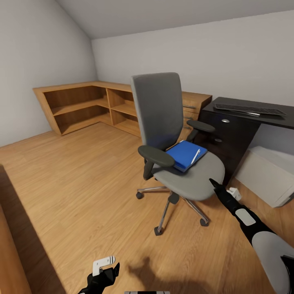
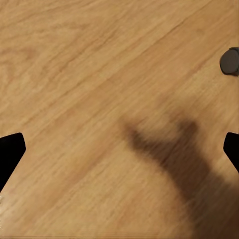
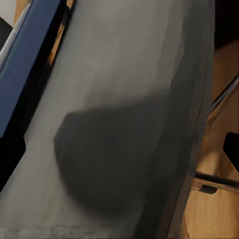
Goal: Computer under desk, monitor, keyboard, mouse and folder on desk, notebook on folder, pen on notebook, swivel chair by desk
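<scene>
The folder (image 1: pixel 184 154) lies flat on the seat of the swivel chair (image 1: pixel 171 134), toward the seat's back edge between the two armrests, with the pen (image 1: pixel 195 156) resting on it along its desk-side edge; a darker layer shows under the blue cover, perhaps the notebook, though I cannot tell. The stack sits here because it has not yet been carried to the desk (image 1: pixel 245 122), which stands just beyond the chair with the keyboard (image 1: pixel 249 109) near its back edge. The computer (image 1: pixel 267 173) leans on the floor under the desktop.

The right gripper (image 1: pixel 215 184) reaches to the seat's front edge, on the side nearest the desk, seemingly lined up to approach the folder. In its wrist view the dark fingertips (image 3: pixel 11 154) sit far apart at either side of the grey cushion, so it is spread wide and holds nothing.

The left gripper (image 1: pixel 107 272) hangs low over the wooden floor (image 2: pixel 99 74), likewise spread and empty.
</scene>
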You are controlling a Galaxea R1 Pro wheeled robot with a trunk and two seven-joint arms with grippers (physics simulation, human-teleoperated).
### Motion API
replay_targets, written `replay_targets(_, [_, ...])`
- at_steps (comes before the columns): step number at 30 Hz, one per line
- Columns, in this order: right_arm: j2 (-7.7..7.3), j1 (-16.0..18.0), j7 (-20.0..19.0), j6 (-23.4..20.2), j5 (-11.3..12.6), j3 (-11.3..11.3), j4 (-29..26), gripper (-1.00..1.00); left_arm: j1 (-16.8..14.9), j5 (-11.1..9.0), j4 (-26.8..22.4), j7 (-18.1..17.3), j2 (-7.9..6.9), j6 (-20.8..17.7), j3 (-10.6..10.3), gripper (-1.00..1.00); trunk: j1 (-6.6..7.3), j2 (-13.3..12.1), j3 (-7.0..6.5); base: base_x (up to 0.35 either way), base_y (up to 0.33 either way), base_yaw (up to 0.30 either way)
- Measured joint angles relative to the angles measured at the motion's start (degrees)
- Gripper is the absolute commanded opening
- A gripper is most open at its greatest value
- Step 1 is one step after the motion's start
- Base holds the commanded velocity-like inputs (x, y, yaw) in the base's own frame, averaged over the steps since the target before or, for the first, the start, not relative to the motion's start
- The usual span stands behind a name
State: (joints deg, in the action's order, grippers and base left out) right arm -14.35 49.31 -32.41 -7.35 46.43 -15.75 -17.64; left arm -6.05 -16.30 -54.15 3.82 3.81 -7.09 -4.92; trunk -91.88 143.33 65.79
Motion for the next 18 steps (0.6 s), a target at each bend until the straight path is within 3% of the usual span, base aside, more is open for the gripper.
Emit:
replay_targets(6, [-0.64,-0.1,-4.3,0.2,-0.7,0.8,1.5,1.00,0.0,0.0,0.2,0.0,0.00,0.9,0.0,1.00,-0.01,0.0,0.01,0.000,0.000,0.000])
replay_targets(18, [-0.85,-0.1,-4.9,-0.2,-0.7,0.7,1.5,1.00,0.0,0.0,0.2,0.0,0.00,1.2,0.0,1.00,-0.01,0.0,0.01,0.000,0.000,0.000])
